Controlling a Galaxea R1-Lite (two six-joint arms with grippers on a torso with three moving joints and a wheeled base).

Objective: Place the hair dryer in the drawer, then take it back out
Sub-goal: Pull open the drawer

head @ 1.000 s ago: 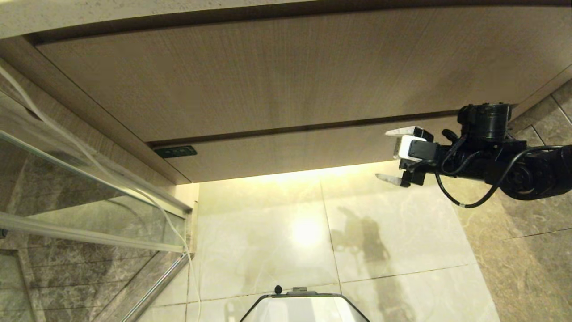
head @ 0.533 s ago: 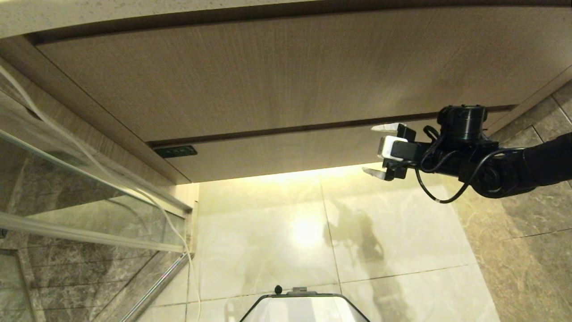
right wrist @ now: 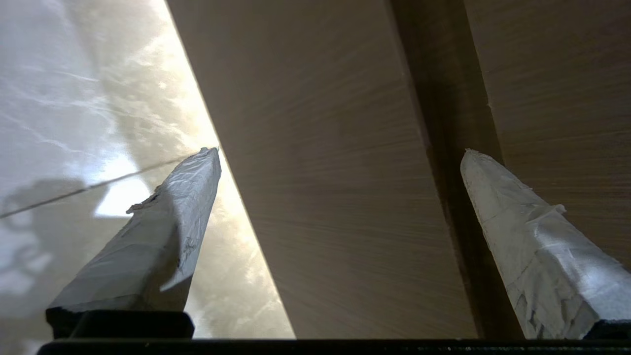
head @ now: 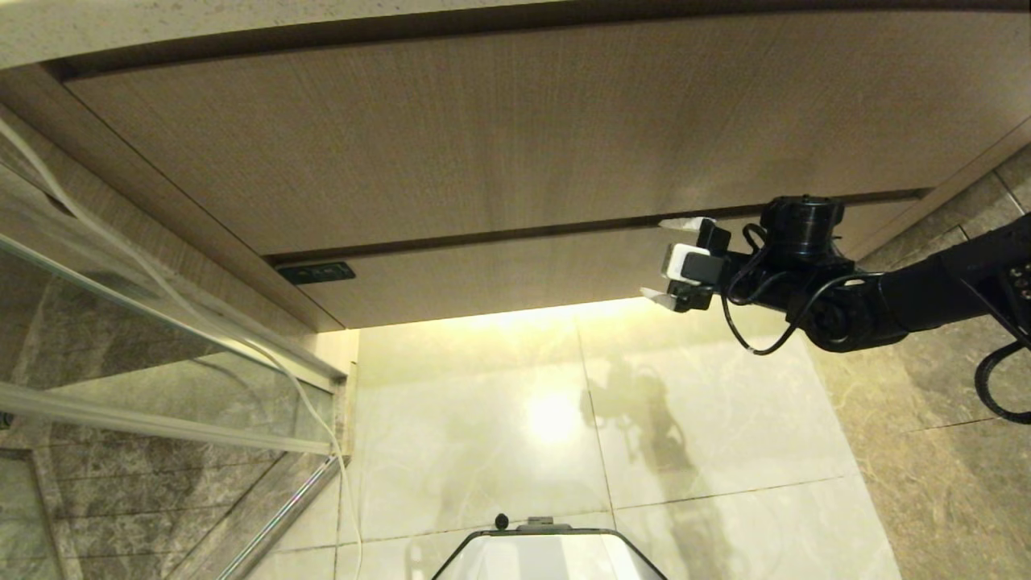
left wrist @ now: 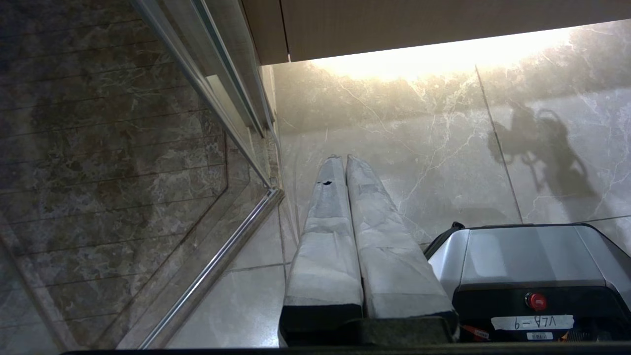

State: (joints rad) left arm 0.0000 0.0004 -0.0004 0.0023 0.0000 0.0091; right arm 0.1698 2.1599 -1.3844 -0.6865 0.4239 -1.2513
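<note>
The drawer is shut; its narrow wood-grain front carries a dark label at its left end and sits below the tall front panel. My right gripper is open at the right part of that front. One fingertip is at the dark gap above the front, the other at its lower edge. In the right wrist view the drawer front fills the space between the spread fingers of the right gripper. The hair dryer is out of view. My left gripper is parked and shut over the floor.
A glass shower door with a metal rail stands at the left, and a thin white cord hangs along it. My base is at the near edge of the marble floor. A counter edge overhangs the cabinet.
My right arm has moved left and down toward the drawer front, with the gripper staying open. The left arm has not moved.
</note>
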